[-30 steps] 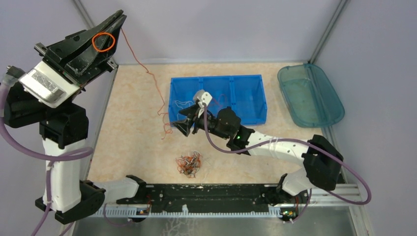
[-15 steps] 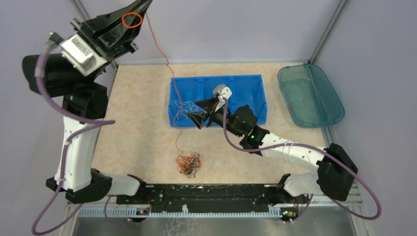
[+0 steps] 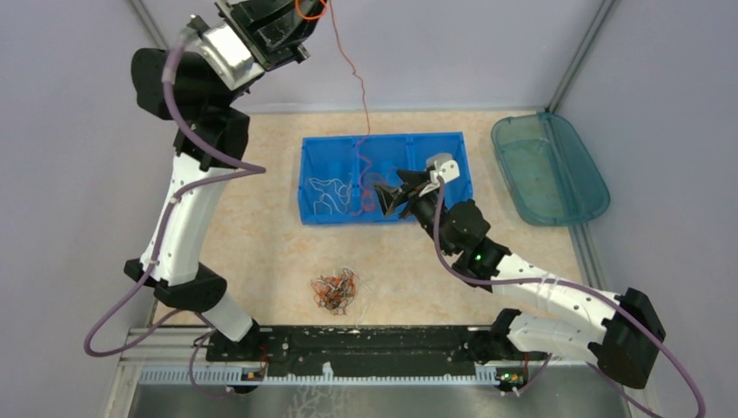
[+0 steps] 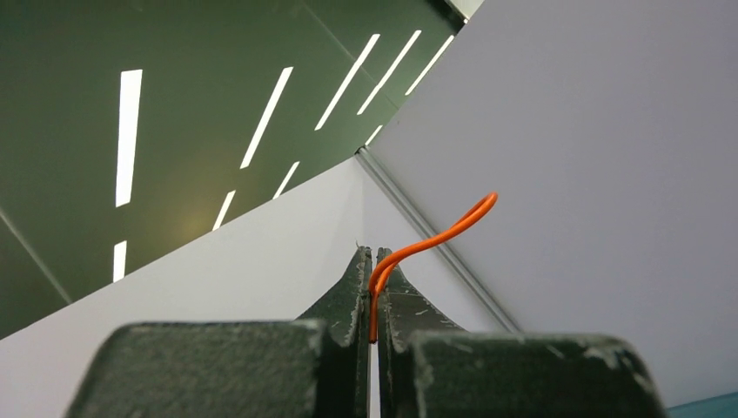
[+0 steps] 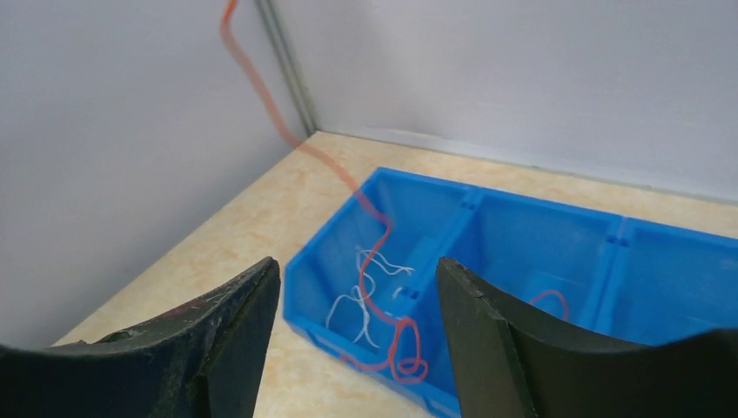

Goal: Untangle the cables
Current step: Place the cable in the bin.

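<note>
Step in hand: binning one orange cable [image 3: 358, 87]. Our left fingers [image 4: 358, 279], held high, clamp its top end. Its coiled tail hangs over the blue bin [image 3: 452, 139] by the worktop's far edge. Our right fingers [image 3: 396, 196] stand apart above it. Next we release, then address the near-edge tangle [image 3: 336, 292].

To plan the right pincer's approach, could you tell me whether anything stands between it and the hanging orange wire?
Nothing visible does: the open right pincer faces the lower coil of the orange wire at the blue bin, with only air between them.
</note>
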